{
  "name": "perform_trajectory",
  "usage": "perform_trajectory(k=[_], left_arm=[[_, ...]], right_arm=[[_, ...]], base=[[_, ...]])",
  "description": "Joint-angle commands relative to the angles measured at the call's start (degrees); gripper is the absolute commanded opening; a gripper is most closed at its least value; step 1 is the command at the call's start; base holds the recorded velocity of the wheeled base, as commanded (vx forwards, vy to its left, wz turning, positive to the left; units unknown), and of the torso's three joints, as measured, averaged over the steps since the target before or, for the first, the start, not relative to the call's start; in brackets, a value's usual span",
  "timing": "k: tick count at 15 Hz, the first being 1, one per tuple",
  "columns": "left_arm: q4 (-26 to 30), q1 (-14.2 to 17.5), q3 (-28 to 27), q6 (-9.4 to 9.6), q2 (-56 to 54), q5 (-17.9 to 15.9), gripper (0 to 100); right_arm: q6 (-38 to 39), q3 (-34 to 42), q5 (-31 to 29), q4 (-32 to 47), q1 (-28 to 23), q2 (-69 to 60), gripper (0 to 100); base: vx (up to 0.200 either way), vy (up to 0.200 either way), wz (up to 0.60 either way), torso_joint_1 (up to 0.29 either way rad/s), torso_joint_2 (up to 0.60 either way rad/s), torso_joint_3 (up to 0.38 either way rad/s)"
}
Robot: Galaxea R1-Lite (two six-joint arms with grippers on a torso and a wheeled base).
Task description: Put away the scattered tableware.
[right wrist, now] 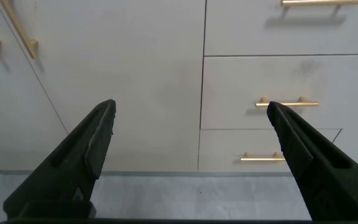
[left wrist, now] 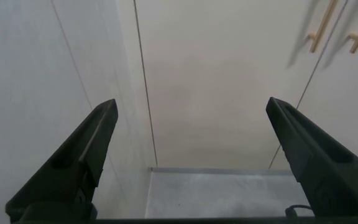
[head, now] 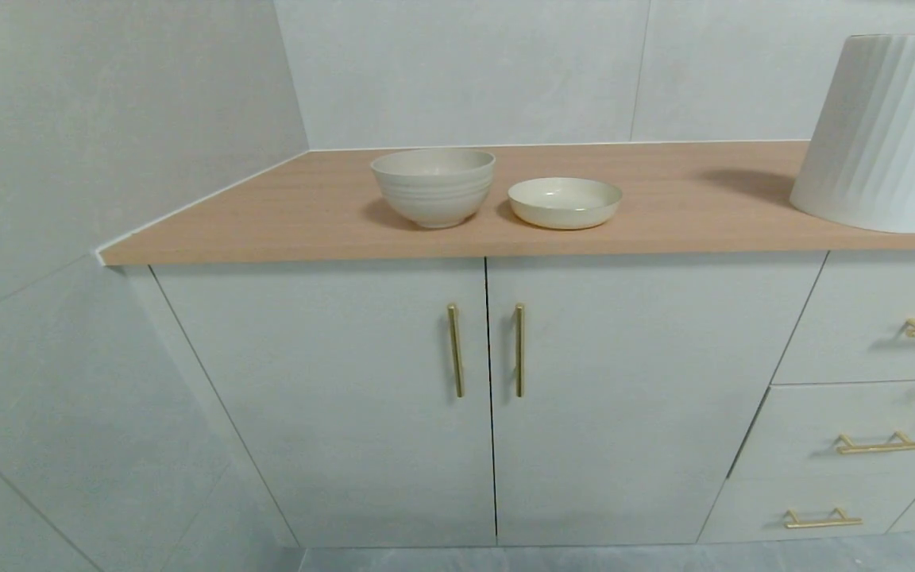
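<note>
Your left pincer [left wrist: 190, 107] and right pincer [right wrist: 190, 107] are gaping wide, empty, facing the closed cabinet doors [head: 378, 413], likely to open them first | ribbed bowl [head: 434, 189] and shallow dish [head: 565, 203] are sitting just beside each other on the desk [head: 283, 216].

Wooden countertop [head: 283, 214] carries deep bowl [head: 433, 187], shallow dish [head: 565, 202] beside it, ribbed white container [head: 886, 131] far right.

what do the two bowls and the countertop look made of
Deep bowl: matte off-white, likely ceramic or plastic; ridged bands, no shine. Shallow bowl: cream, probably glazed ceramic; faint glints inside. Countertop: wood or wood-look laminate; fine straight grain, matte.
</note>
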Motion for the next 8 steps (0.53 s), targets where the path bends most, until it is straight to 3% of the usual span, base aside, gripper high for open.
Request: perform_trajectory(k=[1, 3, 8], left_arm=[[0.0, 0.0, 0.0, -0.02, 0.1, 0.0, 100], [0.1, 0.0, 0.0, -0.02, 0.1, 0.0, 100], [0.0, 0.0, 0.0, -0.02, 0.1, 0.0, 100]], right_arm=[[0.0, 0.0, 0.0, 0.0, 0.0, 0.1, 100], [0.0, 0.0, 0.1, 0.0, 0.0, 0.1, 100], [-0.3, 0.0, 0.1, 0.0, 0.0, 0.1, 100]], base=[[0.0, 0.0, 0.0, 0.0, 0.0, 0.0], [0.0, 0.0, 0.0, 0.0, 0.0, 0.0], [-0.2, 0.0, 0.0, 0.002, 0.0, 0.005]])
